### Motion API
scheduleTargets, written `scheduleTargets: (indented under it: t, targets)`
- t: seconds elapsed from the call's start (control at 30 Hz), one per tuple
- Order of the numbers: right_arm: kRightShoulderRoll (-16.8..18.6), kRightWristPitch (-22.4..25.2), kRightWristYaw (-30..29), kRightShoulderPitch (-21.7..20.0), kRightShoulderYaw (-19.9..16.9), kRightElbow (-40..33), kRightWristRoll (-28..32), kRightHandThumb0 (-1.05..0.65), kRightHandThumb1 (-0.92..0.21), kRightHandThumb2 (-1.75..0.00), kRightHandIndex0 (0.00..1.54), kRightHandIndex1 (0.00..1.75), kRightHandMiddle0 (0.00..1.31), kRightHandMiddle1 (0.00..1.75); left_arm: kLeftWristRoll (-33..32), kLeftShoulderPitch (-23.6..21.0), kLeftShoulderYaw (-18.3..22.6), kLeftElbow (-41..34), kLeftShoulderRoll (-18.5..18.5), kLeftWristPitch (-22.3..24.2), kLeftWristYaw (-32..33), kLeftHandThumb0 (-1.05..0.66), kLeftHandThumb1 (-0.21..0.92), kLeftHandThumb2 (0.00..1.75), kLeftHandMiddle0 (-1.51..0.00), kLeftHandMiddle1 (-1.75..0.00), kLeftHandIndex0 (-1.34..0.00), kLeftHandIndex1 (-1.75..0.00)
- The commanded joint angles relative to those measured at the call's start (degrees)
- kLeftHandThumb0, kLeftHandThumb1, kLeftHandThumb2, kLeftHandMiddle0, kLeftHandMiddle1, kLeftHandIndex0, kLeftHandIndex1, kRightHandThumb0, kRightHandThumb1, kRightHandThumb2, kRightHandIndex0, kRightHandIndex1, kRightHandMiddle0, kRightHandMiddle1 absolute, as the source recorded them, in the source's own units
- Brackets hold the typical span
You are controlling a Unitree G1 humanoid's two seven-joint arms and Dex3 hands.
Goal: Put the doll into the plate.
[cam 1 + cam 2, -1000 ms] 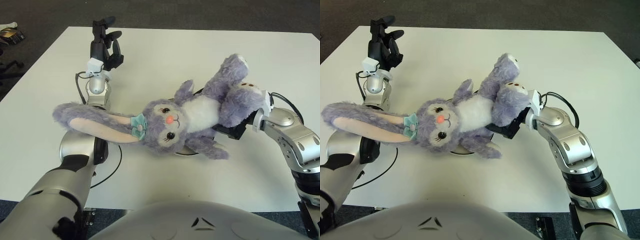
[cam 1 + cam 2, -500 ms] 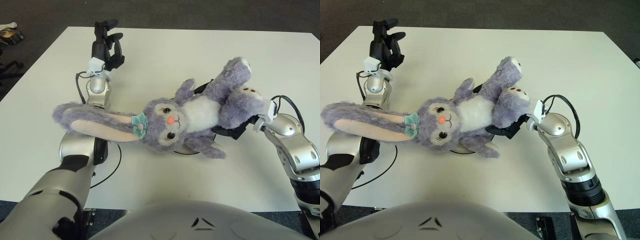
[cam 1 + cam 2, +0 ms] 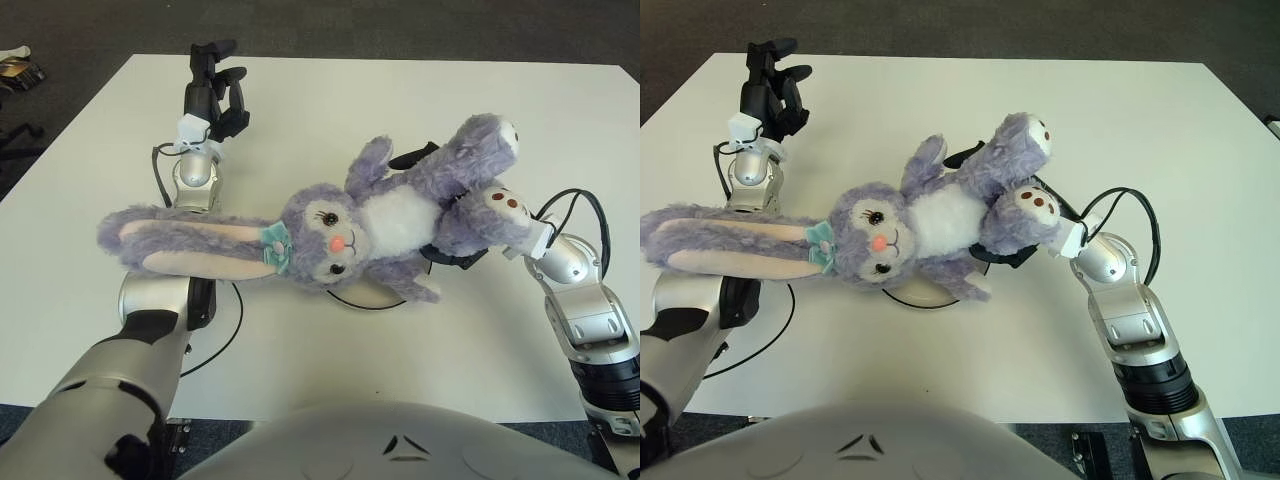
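Note:
A purple long-eared bunny doll (image 3: pixel 385 225) lies on its back across a white plate (image 3: pixel 378 300), of which only a strip of rim shows below its belly. The ears stretch left over my left forearm (image 3: pixel 160 300). My right hand (image 3: pixel 455 255) reaches in under the doll's legs from the right. Its dark fingers show below the lower leg, and one dark tip (image 3: pixel 410 157) pokes out above, between the doll's arm and upper leg, so the hand wraps the doll's lower body. My left hand (image 3: pixel 215 85) shows far back left, fingers spread, holding nothing.
A black cable loops on the white table (image 3: pixel 330 110) by my left elbow (image 3: pixel 235 320); another arcs over my right wrist (image 3: pixel 575 200). The table's edges and dark carpet border the scene on all sides.
The doll has barely shifted over the plate, its legs moving slightly right and toward the front. My right wrist has drawn back to the right. The left hand has barely moved.

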Motion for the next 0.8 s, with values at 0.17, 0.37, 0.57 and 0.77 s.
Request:
scheduleTargets:
  t: [0.17,0.37,0.57,0.77]
  targets:
    - [0.8,-0.2,1.4,-0.1,-1.0,0.2,1.4,0.19,-0.07,-1.4,0.03,0.28,0.0,0.85,0.4,0.5,-0.2,-0.3,0.1,0.4,1.6,-0.6,0.92,0.77,-0.19,-1.01,0.0,-1.17]
    - [1.3,0.0,1.8,-0.3,-1.3,0.3,1.7,0.15,-0.06,-1.38,0.04,0.27,0.0,0.84,0.8,0.5,-0.4,0.0,0.1,-0.2,2.6,-0.61,0.92,0.74,-0.18,-1.01,0.0,-1.19]
    - [1.7,0.0,2.1,-0.4,-1.6,0.2,1.6,0.16,-0.06,-1.39,0.03,0.27,0.0,0.84,0.8,0.5,-0.7,0.2,0.2,-0.3,2.2,-0.6,0.92,0.71,-0.15,-1.0,0.0,-1.22]
    - [1.5,-0.7,2.0,-0.5,-1.8,0.2,0.5,0.17,-0.07,-1.39,0.05,0.27,0.0,0.85,0.7,0.5,-0.9,0.2,0.4,-0.1,1.9,-0.6,0.92,0.73,-0.12,-0.98,0.0,-1.23]
